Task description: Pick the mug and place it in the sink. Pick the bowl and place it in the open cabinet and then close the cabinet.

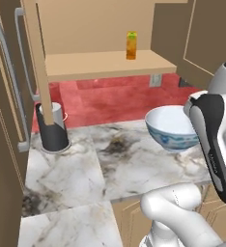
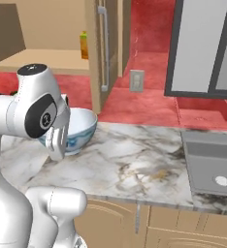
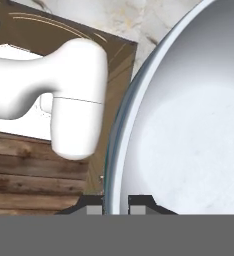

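1. The cabinet (image 1: pixel 100 62) is seen standing open above and beyond the gripper, its shelf bare except for a small orange carton (image 1: pixel 131 45); one door with a silver bar handle (image 2: pixel 104 48) is shown edge-on in the right base view.
2. The marble counter (image 1: pixel 134 159) lies below the gripper, and a sink (image 2: pixel 212 164) basin is shown off to the side in the right base view alone.
3. The bowl (image 3: pixel 189 125) is met at its rim, upright, its mouth facing up; it appears slightly raised.
4. The gripper (image 3: pixel 115 205) is seen nearly shut, its tips set on either side of the bowl's near rim, so the bowl is judged pinched.
5. The coming move is judged to be a lift up and forward to the shelf.
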Controlling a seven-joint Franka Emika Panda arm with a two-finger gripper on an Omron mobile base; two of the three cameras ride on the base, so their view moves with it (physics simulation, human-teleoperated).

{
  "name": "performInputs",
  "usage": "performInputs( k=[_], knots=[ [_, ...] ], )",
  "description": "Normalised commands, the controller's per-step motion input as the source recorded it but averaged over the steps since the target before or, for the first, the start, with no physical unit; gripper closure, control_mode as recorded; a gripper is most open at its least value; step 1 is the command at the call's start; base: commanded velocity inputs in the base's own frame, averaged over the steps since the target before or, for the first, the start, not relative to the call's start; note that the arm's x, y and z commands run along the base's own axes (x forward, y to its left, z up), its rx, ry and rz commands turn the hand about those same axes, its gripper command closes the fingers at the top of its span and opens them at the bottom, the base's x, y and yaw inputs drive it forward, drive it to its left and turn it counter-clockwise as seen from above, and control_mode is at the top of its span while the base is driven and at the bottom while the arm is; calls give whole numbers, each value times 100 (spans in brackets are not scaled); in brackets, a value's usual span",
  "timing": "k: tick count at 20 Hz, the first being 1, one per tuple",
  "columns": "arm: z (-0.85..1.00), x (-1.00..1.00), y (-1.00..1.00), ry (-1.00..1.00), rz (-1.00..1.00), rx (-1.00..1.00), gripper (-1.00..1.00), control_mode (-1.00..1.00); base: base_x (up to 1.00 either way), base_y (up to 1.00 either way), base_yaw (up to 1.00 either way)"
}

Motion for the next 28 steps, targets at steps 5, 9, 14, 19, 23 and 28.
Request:
performInputs(
  k=[5, 9, 14, 19, 23, 28],
  knots=[
    [1, 0, 80, -21, -11, -28, 100, -100, 1, 20, -4],
    [26, 0, 100, -36, -1, -37, 100, -100, 0, 0, 0],
    [47, 1, 95, -32, 0, -32, 100, -100, 0, 0, 0],
    [41, 14, 30, -19, 3, -17, 100, -100, 0, 0, 0],
    [34, 14, 0, -13, 10, -3, 100, -100, 0, 0, 0],
    [24, 20, 0, -3, 13, 3, 100, -100, 0, 0, 0]
  ],
)
